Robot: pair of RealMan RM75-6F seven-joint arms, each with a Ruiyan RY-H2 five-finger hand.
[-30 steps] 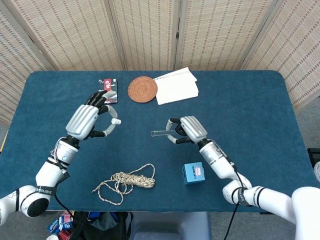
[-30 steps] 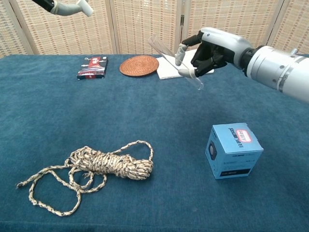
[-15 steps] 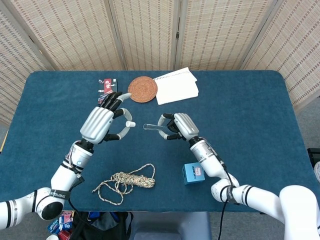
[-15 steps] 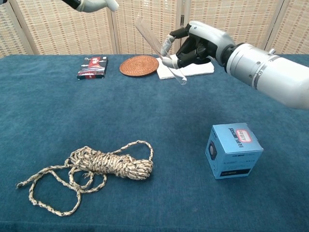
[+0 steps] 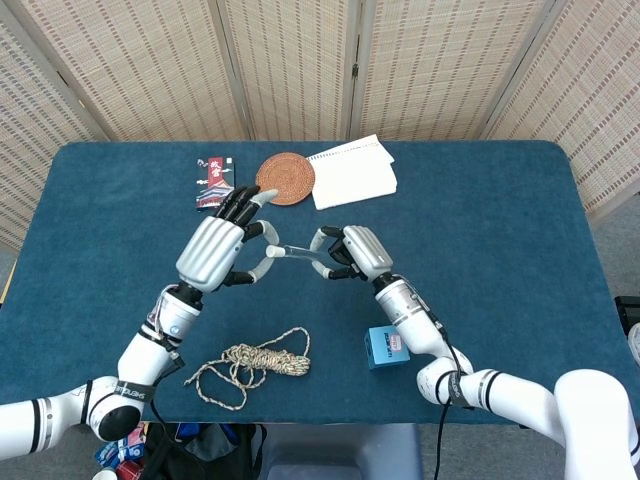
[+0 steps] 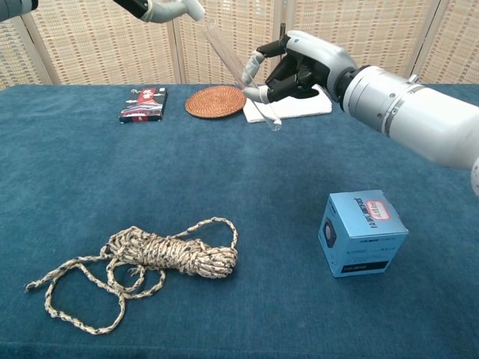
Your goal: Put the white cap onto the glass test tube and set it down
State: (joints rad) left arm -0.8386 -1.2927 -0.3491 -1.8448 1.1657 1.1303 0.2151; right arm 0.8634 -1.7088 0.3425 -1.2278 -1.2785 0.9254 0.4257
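Observation:
My right hand [image 5: 350,252] [image 6: 299,66] grips the glass test tube [image 5: 293,251] [image 6: 238,75] above the table, its open end pointing toward my left hand. In my left hand [image 5: 222,246] the white cap [image 5: 270,252] [image 6: 196,10] is pinched between thumb and a finger, right at the tube's mouth. In the chest view only the fingertips [image 6: 161,9] of the left hand show at the top edge, with the cap touching the upper end of the tilted tube. Whether the cap is seated on the tube I cannot tell.
On the blue table [image 5: 500,200] lie a coiled rope [image 5: 255,362] [image 6: 161,254] and a small blue box [image 5: 386,346] [image 6: 361,233] near the front. At the back are a round woven coaster [image 5: 285,178] [image 6: 215,101], a white notebook [image 5: 352,172] and a red-and-black packet [image 5: 214,181] [image 6: 143,104].
Both hands have moved toward each other over the last second. The gap between cap and tube mouth has closed, and they now meet above the middle of the table.

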